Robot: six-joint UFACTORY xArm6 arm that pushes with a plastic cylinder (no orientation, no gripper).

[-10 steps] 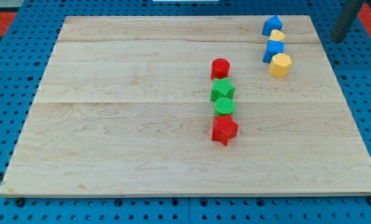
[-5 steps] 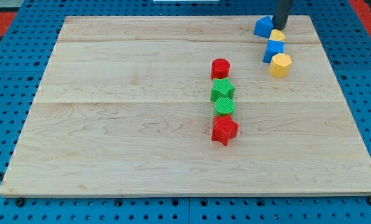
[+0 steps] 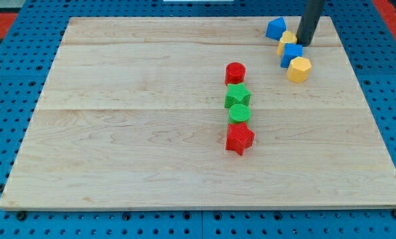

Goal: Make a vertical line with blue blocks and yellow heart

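Observation:
Near the board's top right, a blue house-shaped block (image 3: 275, 28) lies uppermost. Just below and to its right is the yellow heart (image 3: 287, 40), beside my rod. A blue cube (image 3: 291, 54) sits below the heart, touching it. A yellow hexagon (image 3: 299, 69) lies below the cube. My tip (image 3: 304, 44) rests just right of the yellow heart and above the blue cube's right corner.
A column of blocks stands mid-board: a red cylinder (image 3: 235, 73), a green star (image 3: 237, 95), a green cylinder (image 3: 239, 113) and a red star (image 3: 239, 138). The wooden board (image 3: 151, 119) lies on a blue pegboard; its top edge is close above the blue blocks.
My rod came in from the far right, pushed the blue house-shaped block left, then slid down beside the heart. The heart has shifted left and down a little.

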